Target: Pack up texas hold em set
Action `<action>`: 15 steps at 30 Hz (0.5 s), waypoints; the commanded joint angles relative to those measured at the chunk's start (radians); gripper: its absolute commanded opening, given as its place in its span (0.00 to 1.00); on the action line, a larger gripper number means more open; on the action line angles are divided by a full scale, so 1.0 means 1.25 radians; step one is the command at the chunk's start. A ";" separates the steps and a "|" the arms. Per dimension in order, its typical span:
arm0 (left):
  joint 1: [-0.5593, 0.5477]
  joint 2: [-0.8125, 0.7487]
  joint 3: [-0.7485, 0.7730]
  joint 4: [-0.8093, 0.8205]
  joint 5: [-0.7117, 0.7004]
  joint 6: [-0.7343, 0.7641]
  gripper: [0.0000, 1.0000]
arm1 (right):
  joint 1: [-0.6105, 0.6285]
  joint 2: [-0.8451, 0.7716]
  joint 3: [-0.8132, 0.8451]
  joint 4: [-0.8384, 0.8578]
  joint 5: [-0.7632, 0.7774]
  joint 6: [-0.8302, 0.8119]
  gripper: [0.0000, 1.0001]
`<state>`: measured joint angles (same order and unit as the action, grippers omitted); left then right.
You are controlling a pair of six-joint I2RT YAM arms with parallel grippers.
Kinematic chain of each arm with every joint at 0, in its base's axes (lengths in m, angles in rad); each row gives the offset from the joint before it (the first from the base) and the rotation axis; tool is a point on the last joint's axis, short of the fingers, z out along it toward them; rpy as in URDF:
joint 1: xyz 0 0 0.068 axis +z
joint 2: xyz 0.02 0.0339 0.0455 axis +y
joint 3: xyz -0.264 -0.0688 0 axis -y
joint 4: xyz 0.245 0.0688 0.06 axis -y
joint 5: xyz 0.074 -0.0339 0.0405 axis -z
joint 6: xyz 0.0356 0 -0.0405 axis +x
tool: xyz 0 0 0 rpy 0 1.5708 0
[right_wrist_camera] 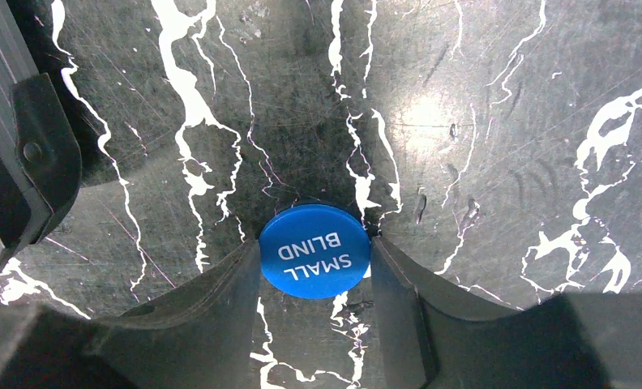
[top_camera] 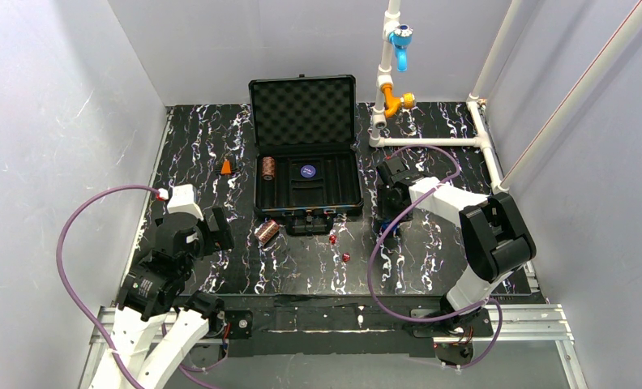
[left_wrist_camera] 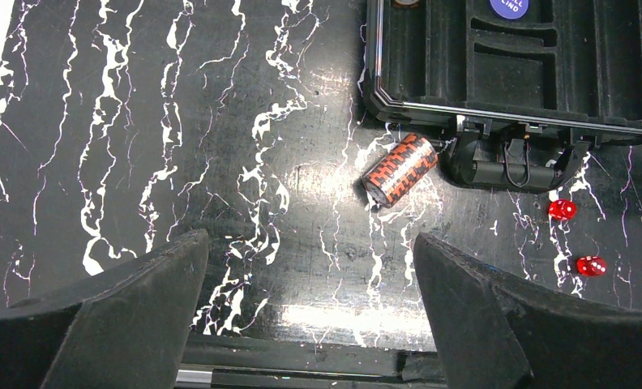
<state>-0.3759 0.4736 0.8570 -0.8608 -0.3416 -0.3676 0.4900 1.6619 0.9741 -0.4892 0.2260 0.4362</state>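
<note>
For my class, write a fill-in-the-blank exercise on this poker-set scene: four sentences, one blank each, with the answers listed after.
1. The blue disc between the fingers of the right gripper reads SMALL ____.
2. The chip stack out on the table lies on its ____.
3. The number of red dice on the table is ____.
4. The left gripper hovers above the table with its jaws ____.

Missing words: BLIND; side; two; open.

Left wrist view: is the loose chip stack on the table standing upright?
No, the chip stack lies on its side on the table, just in front of the open case.
</note>
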 commanded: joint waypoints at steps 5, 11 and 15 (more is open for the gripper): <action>0.003 -0.007 -0.008 -0.001 -0.022 -0.001 0.98 | -0.004 0.024 -0.033 -0.135 -0.024 -0.013 0.49; 0.004 -0.008 -0.008 -0.001 -0.023 -0.002 0.98 | -0.004 0.005 -0.008 -0.155 -0.022 -0.012 0.49; 0.003 -0.010 -0.008 -0.002 -0.023 -0.002 0.98 | -0.004 -0.008 0.001 -0.164 -0.021 -0.012 0.49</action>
<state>-0.3759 0.4679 0.8574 -0.8608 -0.3481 -0.3679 0.4862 1.6543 0.9817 -0.5652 0.2005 0.4381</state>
